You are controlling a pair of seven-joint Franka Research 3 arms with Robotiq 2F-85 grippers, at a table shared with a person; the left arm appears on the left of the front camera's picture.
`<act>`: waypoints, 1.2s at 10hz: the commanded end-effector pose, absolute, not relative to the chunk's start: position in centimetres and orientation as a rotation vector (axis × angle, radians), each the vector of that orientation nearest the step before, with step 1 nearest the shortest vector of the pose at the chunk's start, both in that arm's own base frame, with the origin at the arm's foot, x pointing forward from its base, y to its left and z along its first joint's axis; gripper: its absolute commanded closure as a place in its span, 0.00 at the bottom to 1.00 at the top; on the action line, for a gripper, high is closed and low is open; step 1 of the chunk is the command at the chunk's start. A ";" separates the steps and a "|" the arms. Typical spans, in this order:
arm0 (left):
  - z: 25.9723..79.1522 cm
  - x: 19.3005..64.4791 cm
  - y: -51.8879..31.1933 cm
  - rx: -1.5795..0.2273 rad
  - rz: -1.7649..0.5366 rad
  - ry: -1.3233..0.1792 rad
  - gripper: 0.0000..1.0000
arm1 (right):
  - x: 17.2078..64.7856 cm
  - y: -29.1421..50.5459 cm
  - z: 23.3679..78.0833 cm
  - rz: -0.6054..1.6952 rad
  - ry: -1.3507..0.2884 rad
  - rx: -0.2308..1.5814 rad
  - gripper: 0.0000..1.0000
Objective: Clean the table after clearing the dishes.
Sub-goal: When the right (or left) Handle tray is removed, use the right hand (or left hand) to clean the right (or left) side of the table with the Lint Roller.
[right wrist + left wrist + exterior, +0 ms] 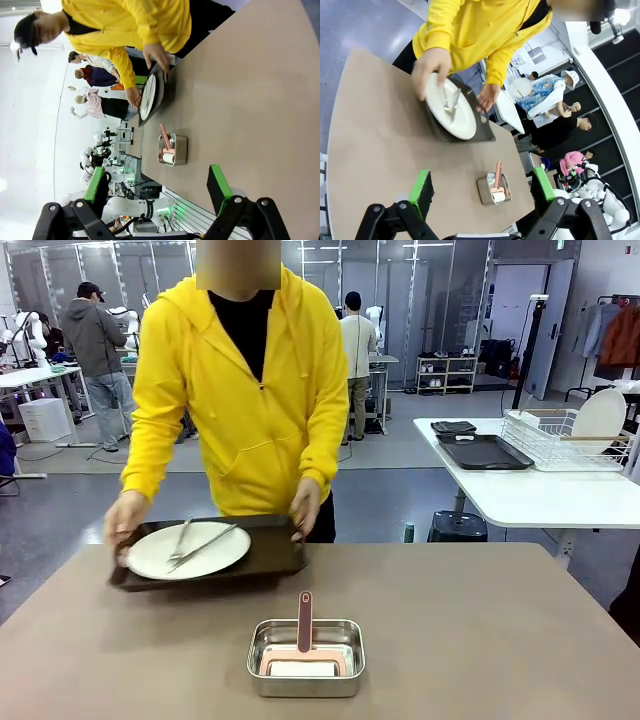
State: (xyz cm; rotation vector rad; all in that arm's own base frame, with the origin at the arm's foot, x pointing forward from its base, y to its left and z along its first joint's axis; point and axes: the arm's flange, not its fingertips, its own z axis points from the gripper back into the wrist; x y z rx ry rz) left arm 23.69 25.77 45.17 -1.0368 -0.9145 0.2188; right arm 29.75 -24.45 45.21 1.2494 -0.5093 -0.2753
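A dark tray point(275, 552) bearing a white plate point(190, 552) and silver utensils point(200, 543) is seen at the far left part of the table point(480, 640). It is gripped at its ends by one hand point(125, 518) and the other hand point(305, 505) of a person in a yellow hoodie. Nearer the robot, a small steel pan point(300, 685) holding a pink-handled tool point(304, 622) is set near the table's middle, while the left gripper point(482, 186) and the right gripper point(157, 186) are held above the table, fingers spread wide with nothing between them.
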 end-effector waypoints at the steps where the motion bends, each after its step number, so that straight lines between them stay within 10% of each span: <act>1: 45.7 25.7 25.3 -1.019 0.171 -0.857 0.00 | 29.7 -24.3 45.3 -0.277 -0.522 1.268 0.00; 12: 46.9 43.2 -3.1 -0.891 -0.157 -0.569 0.00 | 29.7 -24.3 45.3 -0.277 -0.522 1.268 0.00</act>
